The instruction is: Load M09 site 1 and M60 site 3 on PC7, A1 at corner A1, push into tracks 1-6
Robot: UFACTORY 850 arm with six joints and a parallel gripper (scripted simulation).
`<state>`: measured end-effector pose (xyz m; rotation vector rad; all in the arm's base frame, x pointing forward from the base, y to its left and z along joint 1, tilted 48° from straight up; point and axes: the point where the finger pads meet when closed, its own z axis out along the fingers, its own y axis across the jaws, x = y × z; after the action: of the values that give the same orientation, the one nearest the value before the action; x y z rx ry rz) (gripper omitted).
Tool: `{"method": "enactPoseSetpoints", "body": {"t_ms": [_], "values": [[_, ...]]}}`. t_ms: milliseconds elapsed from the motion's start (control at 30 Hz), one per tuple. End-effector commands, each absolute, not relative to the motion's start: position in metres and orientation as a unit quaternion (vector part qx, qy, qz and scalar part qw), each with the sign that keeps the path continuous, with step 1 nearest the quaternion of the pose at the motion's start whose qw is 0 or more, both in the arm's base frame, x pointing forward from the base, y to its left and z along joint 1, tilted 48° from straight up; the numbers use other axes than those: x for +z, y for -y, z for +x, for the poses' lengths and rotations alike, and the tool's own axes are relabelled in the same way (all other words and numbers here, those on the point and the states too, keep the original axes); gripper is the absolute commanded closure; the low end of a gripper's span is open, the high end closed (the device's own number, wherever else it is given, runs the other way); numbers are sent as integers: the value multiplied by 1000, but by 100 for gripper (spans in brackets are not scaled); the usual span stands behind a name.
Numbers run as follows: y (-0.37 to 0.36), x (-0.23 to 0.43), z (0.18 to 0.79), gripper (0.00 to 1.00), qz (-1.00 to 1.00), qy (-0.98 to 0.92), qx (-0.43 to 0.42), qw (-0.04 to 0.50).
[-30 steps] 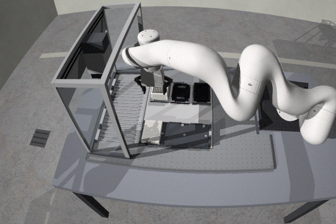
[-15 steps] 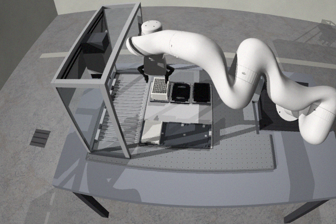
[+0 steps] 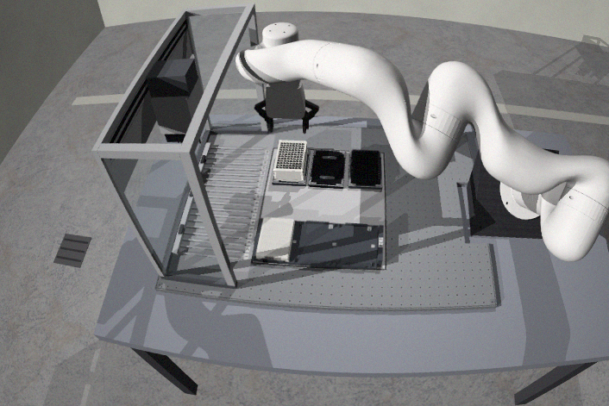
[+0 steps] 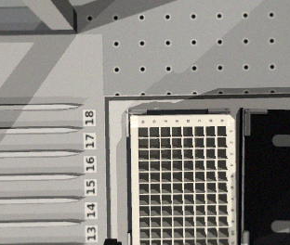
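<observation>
The white arm reaches across the table, its gripper (image 3: 287, 128) hanging wide open and empty above the far end of the nest row. Just below it stands the deep-well block M09 (image 3: 289, 160) in its nest — pale, gridded. Two dark nests (image 3: 326, 168) follow beside it. Nearer lies the plate carrier PC7 (image 3: 337, 244), a white plate (image 3: 274, 239) on its rail-side end — beside the loading rails (image 3: 231, 184).

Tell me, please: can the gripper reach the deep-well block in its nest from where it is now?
Probably yes. The gripper hangs open just beyond the deep-well block, which stands uncovered in its nest, and nothing lies between them. The instrument frame is close beside, so little side room.
</observation>
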<state>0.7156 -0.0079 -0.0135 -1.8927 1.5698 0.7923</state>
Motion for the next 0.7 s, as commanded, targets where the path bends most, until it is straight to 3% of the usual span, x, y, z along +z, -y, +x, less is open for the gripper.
{"method": "enactPoseSetpoints", "body": {"t_ms": [0, 667], "values": [[15, -18, 719, 0, -705, -583, 295, 276], [9, -24, 718, 0, -705, -583, 295, 276]]}}
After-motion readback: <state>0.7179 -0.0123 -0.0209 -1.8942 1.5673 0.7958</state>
